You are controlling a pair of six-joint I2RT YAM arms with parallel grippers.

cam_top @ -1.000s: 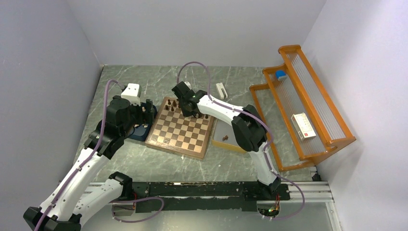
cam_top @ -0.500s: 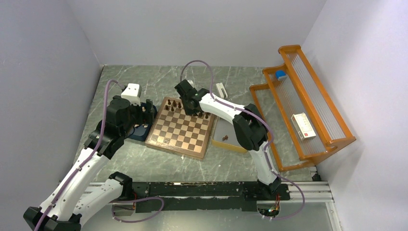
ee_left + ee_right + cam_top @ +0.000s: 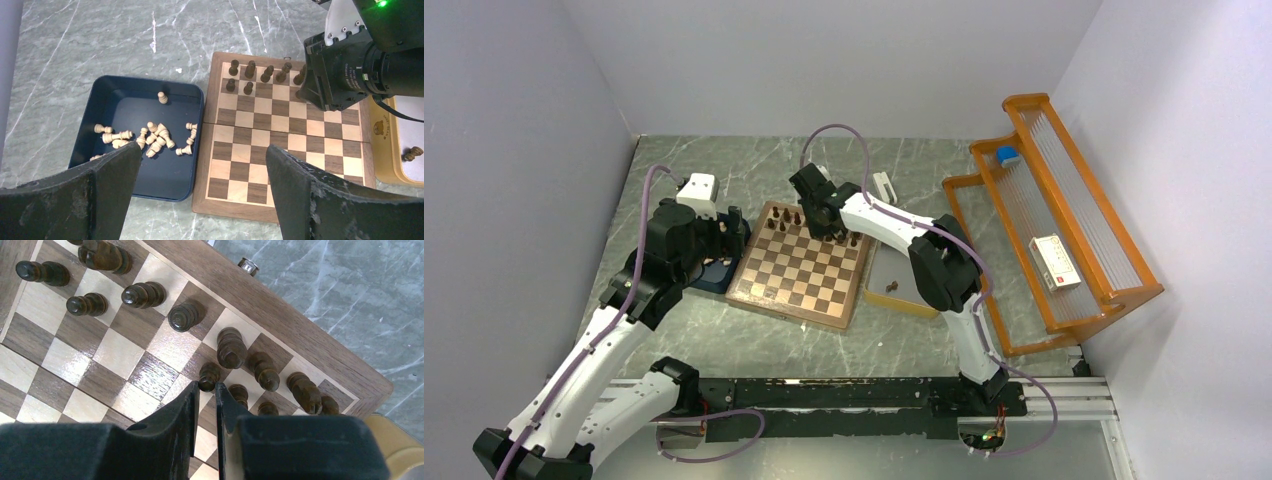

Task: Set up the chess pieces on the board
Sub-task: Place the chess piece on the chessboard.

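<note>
Reaching over the far edge of the square wooden chessboard (image 3: 799,268) with its tan and brown squares, the right gripper (image 3: 206,388) shows its jaws at a narrow slit around the head of a small dark brown wooden pawn (image 3: 209,374). It is apparently holding the pawn upright one row in from that edge, beside the dark brown wooden chess pieces (image 3: 145,294) ranked there. Just left of the board, the left gripper (image 3: 202,149) hangs wide open and empty above a dark blue tray (image 3: 125,107) of pale wooden chessmen (image 3: 152,141), seemingly ready for its own pick. Two dark pieces wait in the yellow-rimmed tray (image 3: 387,165) right of the board.
</note>
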